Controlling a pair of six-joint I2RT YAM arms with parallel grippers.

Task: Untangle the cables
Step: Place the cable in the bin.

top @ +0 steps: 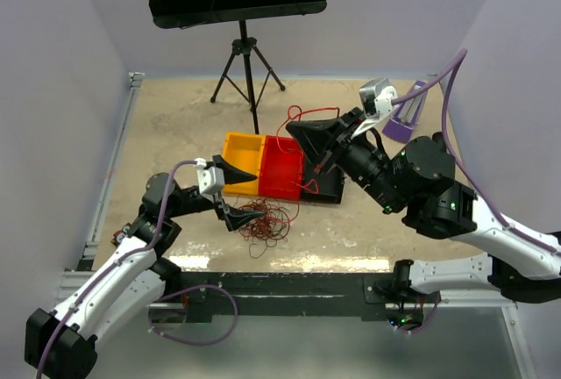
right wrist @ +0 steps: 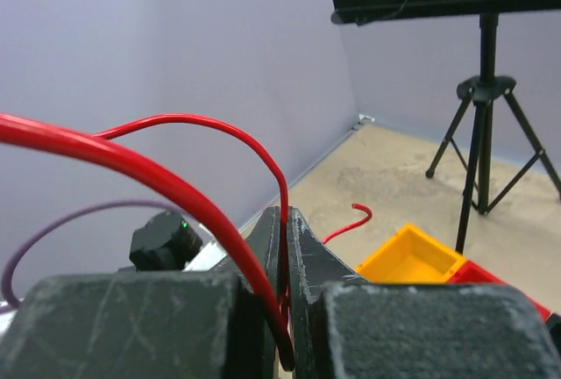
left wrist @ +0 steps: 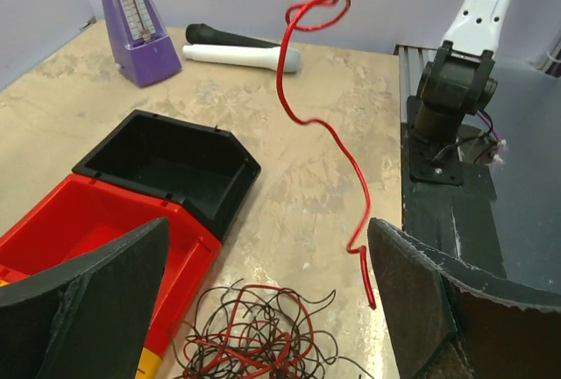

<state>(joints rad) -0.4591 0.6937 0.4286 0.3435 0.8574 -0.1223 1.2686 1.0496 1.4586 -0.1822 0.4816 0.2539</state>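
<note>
**Right gripper clamped on one red wire, left gripper spread beside the clump**

Your right gripper (right wrist: 286,239) is clenched. In its wrist view the two fingers press flat together with a red wire (right wrist: 188,123) pinched between them, and the wire arches up and over the top. In the top view this gripper hangs over the row of bins, near the black bin (top: 331,189). That bin sits at 3 o'clock from the red bin (top: 282,168), and the yellow bin (top: 243,158) touches the red one on its 9 o'clock side.

Your left gripper (top: 237,193) is released, with its jaws wide apart and holding nothing. The cables (top: 267,224), a loose clump of thin red and black wires, lie on the table (top: 175,125) at 6 o'clock from the red bin, just beside the left gripper's lower finger.

In the left wrist view the clump sits low between the two fingers. The red wire hangs down in kinks with a loop near its top. Its free end is just beside the finger at 3 o'clock, and you cannot tell whether they touch.

At 11 o'clock in that view stands a purple metronome (left wrist: 131,24). A microphone (left wrist: 241,50) lies at 12 o'clock.
</note>
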